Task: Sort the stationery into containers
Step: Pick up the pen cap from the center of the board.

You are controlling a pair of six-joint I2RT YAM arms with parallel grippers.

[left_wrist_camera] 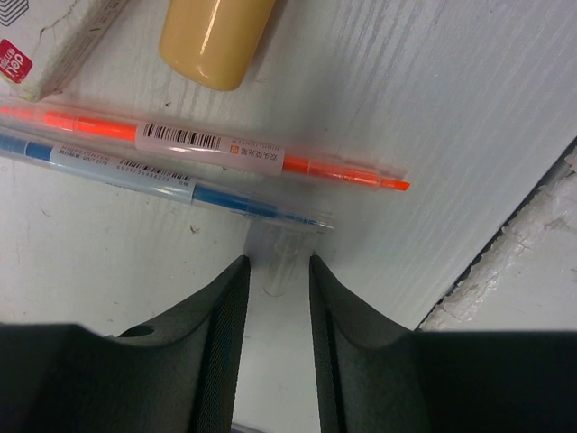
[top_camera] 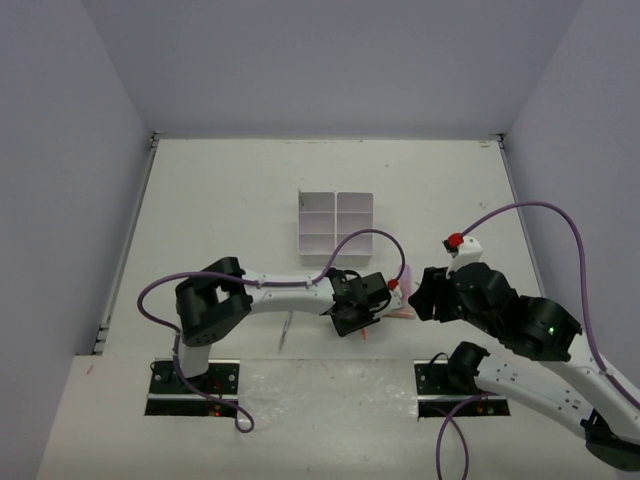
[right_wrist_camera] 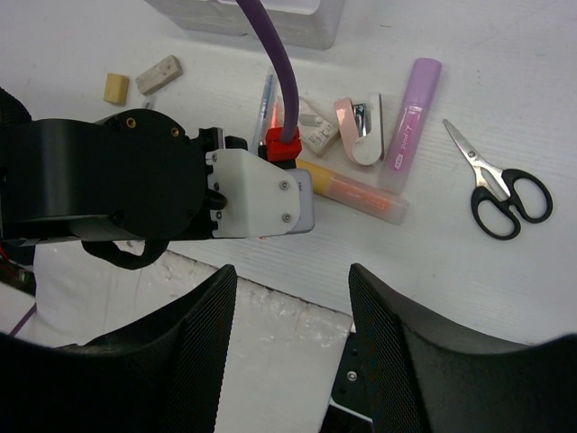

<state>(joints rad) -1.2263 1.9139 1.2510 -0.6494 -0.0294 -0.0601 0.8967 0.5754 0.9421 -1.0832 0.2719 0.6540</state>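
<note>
My left gripper (left_wrist_camera: 278, 263) hovers low over the table, jaws a little apart with bare table between them. A small clear cap (left_wrist_camera: 281, 257) lies right at its tips, not gripped. Just beyond lie a blue pen (left_wrist_camera: 180, 180), an orange pen (left_wrist_camera: 270, 159), a yellow marker (left_wrist_camera: 216, 36) and a boxed eraser (left_wrist_camera: 45, 45). My right gripper (right_wrist_camera: 288, 271) stands open and empty to the right of the left wrist (right_wrist_camera: 153, 194). Past it lie black-handled scissors (right_wrist_camera: 505, 194), a pink marker (right_wrist_camera: 410, 126), an orange marker (right_wrist_camera: 356, 191) and two erasers (right_wrist_camera: 115, 87). The white six-compartment organizer (top_camera: 335, 192) stands mid-table.
A thin grey pen (top_camera: 285, 330) lies alone left of the left gripper (top_camera: 352, 318). A white-and-pink mini stapler (right_wrist_camera: 361, 131) sits among the markers. The left arm's purple cable (right_wrist_camera: 275, 63) crosses the right wrist view. The board's near edge (left_wrist_camera: 505, 225) is close by.
</note>
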